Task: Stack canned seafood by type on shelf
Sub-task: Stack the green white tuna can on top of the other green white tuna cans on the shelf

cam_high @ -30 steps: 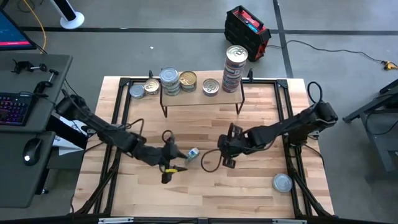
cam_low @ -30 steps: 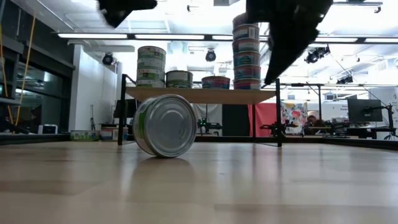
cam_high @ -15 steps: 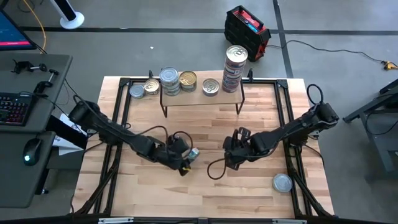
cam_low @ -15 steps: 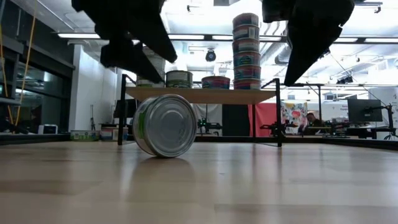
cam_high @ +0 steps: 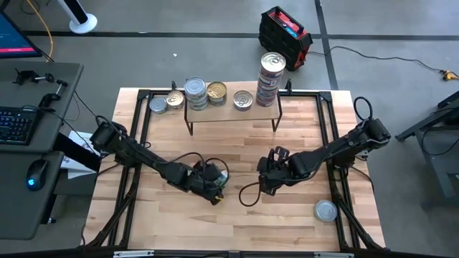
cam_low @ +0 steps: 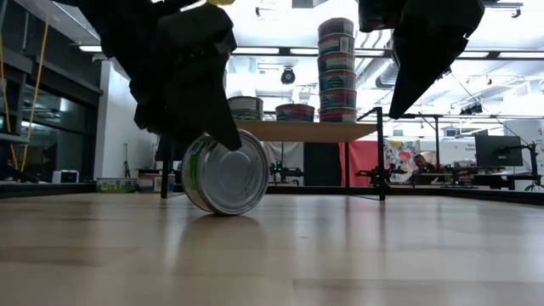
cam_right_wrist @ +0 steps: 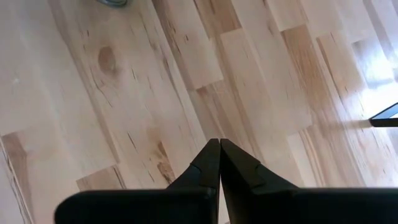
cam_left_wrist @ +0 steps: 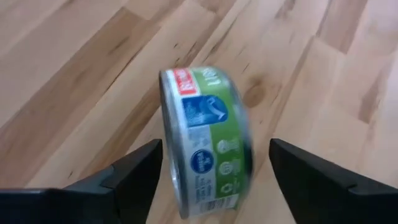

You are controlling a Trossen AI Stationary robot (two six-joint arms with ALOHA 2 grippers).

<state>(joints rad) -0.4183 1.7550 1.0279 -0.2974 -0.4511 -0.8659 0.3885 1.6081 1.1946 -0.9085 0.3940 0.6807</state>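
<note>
Left gripper point(cam_left_wrist: 214, 180) hangs low over the middle of the table point(cam_high: 301, 143), its fingers point(cam_left_wrist: 134, 177) spread wide on either side of a green-labelled tin point(cam_left_wrist: 202, 140) that stands on its edge, flat silver end facing the near side; the wrist view shows clear gaps on both sides, so nothing is pinched yet. Right gripper point(cam_right_wrist: 219, 163) hovers just to the right of centre with its fingers pressed together, holding nothing. On the shelf point(cam_high: 231, 113) at the far side sit the sorted tins, with one tall stack point(cam_high: 270, 79) at its right end; another loose tin point(cam_high: 326, 210) lies flat near the right front corner. My judgement is that the tin is rigid, fairly heavy for its size and smooth, and on its edge it will roll at a nudge, so the hold should clamp the two flat ends squarely. In the low view the dark arm covers the tin's upper part, and its label text is too blurred to read, so its type stays uncertain.
</note>
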